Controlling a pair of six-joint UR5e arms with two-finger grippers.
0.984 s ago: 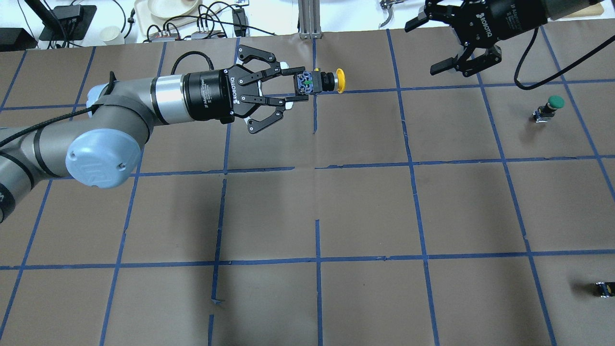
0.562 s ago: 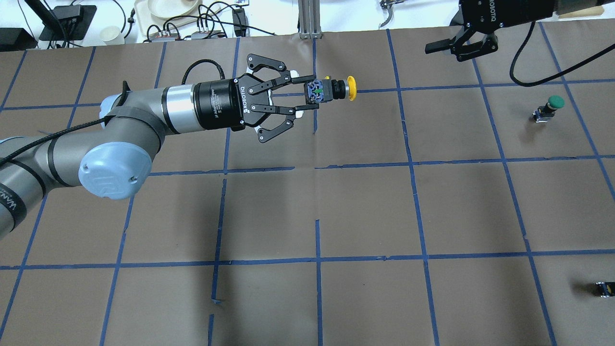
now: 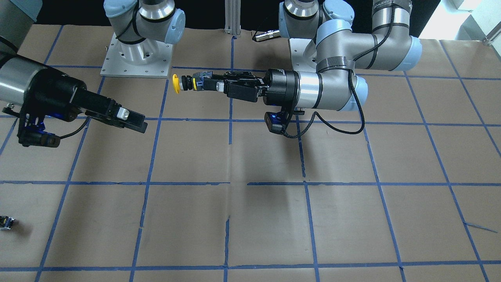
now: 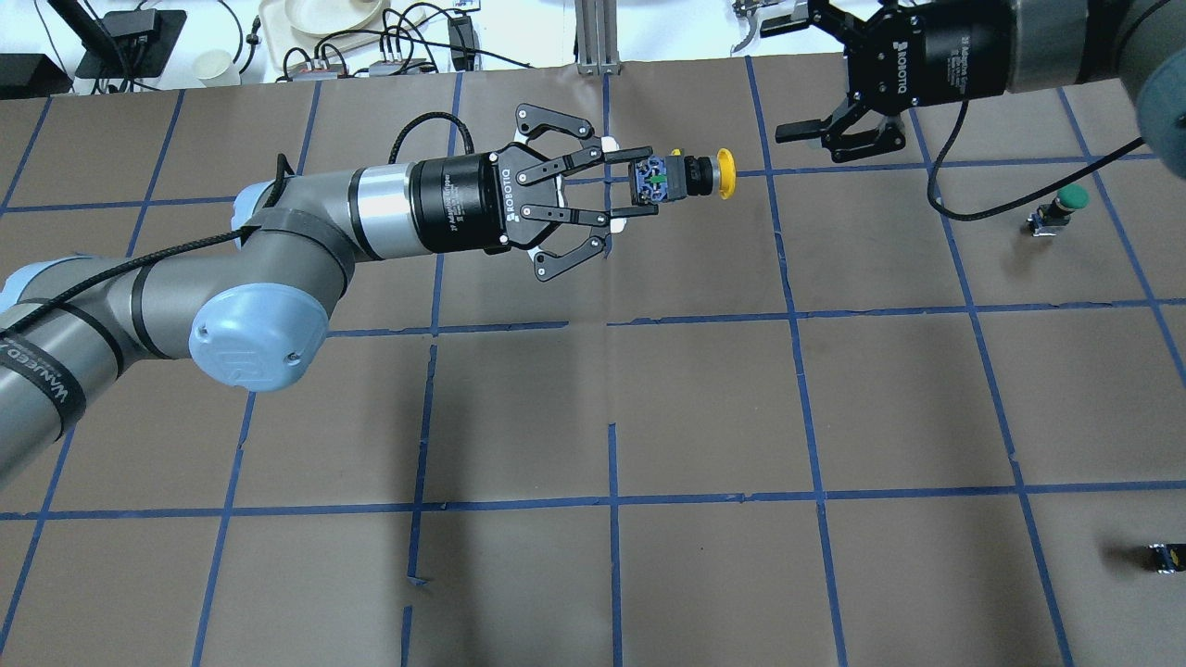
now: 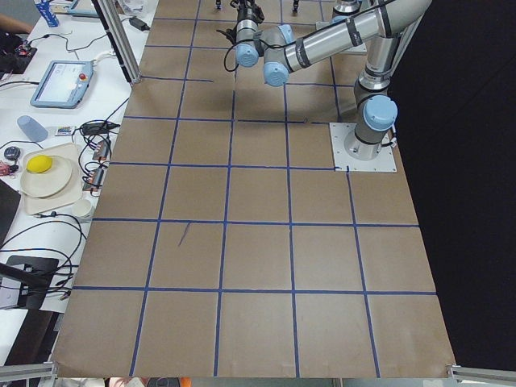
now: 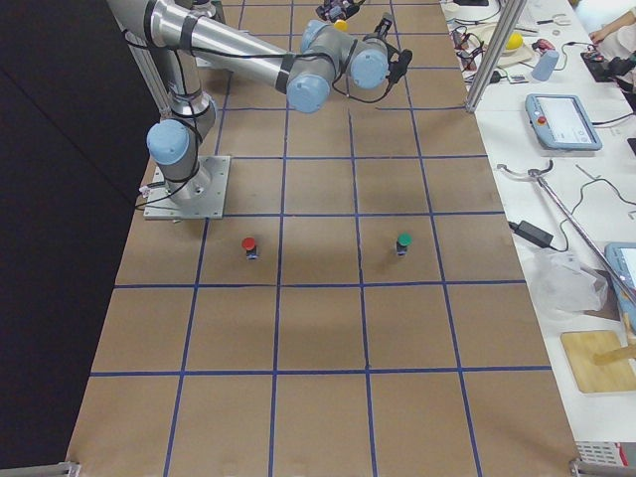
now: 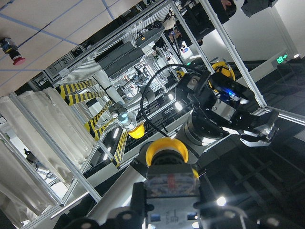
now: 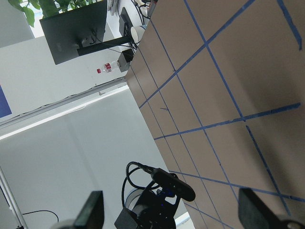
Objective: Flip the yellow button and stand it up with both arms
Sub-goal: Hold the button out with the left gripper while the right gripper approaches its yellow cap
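Note:
The yellow button (image 4: 726, 173) is held level in the air by its black-grey base, with its cap pointing to the overhead view's right. My left gripper (image 4: 641, 182) is shut on that base. It also shows in the front view, where the button (image 3: 177, 84) sticks out of the left gripper (image 3: 213, 84). My right gripper (image 4: 788, 79) is open and empty, a short way right of the cap and facing it. In the left wrist view the cap (image 7: 167, 151) fills the middle with the right gripper (image 7: 259, 130) beyond it. The right wrist view shows spread fingertips (image 8: 93, 210).
A green-capped button (image 4: 1064, 206) stands at the right of the brown table (image 4: 704, 398). A red-capped button (image 6: 248, 244) stands near the right arm's base. Cables and dishes lie beyond the far edge.
My left gripper has carried the yellow button further right, toward the right arm. My right gripper has swung round and come left, now facing the cap.

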